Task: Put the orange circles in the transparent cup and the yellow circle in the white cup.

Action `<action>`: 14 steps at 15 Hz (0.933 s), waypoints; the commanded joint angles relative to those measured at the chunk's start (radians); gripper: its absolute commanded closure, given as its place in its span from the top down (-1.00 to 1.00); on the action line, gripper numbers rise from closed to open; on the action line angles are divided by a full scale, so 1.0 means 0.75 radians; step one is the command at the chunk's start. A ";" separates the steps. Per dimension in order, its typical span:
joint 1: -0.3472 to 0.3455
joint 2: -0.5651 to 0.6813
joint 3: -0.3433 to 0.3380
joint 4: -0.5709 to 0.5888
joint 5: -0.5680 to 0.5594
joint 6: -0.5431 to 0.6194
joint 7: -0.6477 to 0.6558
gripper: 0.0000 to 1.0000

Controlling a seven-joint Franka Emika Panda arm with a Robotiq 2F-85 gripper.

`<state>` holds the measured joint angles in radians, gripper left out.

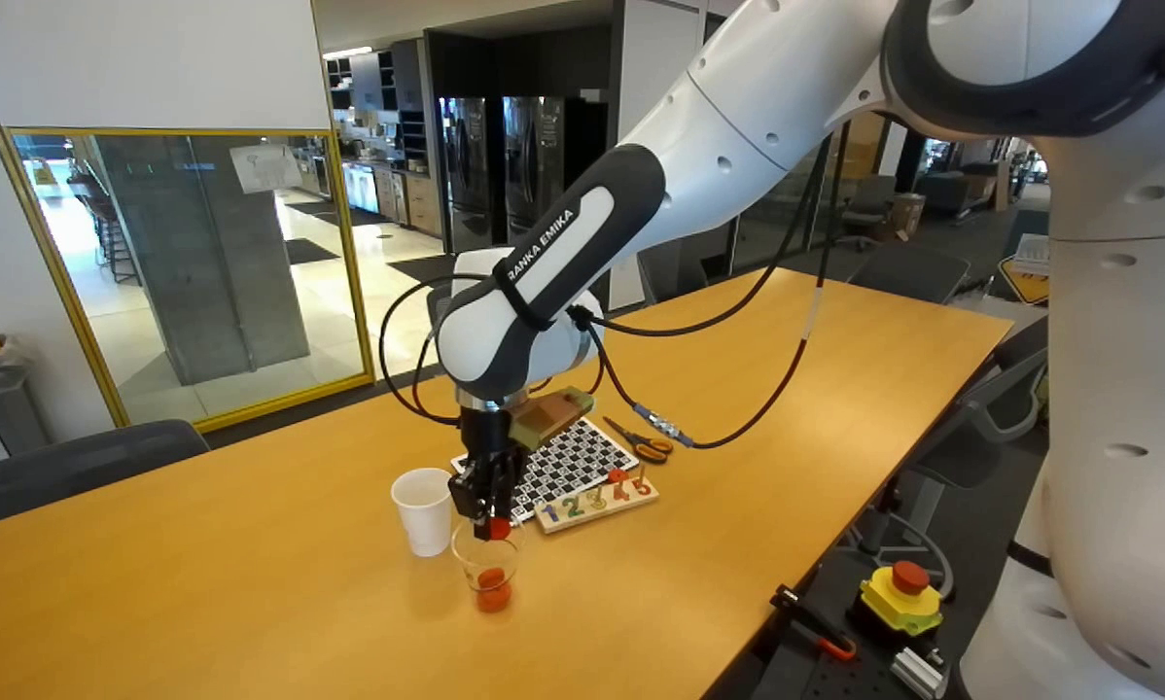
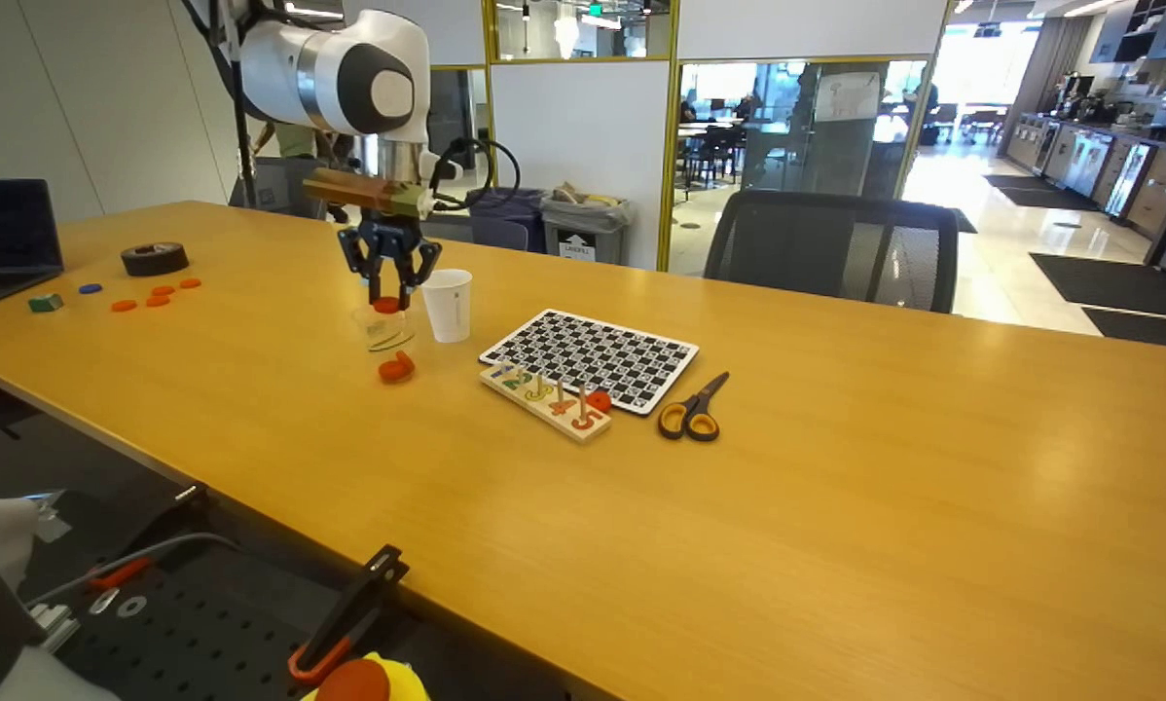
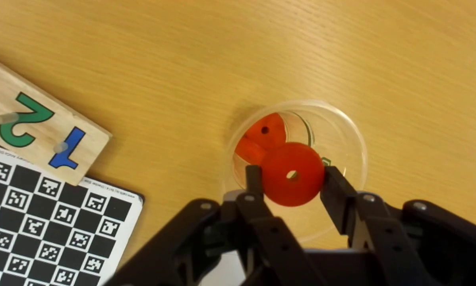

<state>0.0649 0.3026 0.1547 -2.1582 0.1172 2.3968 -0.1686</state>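
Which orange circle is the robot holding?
The orange circle pinched in the gripper, at the mouth of the transparent cup. Nothing grips the other orange circles: some lie inside that cup, more on the table.

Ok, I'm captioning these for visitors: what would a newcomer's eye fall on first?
Probably the arm, arching white across the upper right of an exterior view. Next, the orange disc gripped in the end effector at the mouth of the clear cup. Then the checkered board on the table, beside the scissors.

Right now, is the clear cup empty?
Not empty: the clear cup has orange circles at its bottom, showing through its side.
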 commanded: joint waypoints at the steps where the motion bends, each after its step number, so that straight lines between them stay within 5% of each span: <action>1: 0.031 -0.002 -0.028 0.000 -0.058 0.061 0.078 0.35; 6: 0.029 -0.020 -0.069 0.008 -0.103 0.119 0.184 1.00; 14: 0.004 -0.084 -0.264 -0.050 -0.220 0.342 0.469 1.00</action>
<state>0.0622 0.2709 0.0173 -2.1574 0.0293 2.5798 0.0637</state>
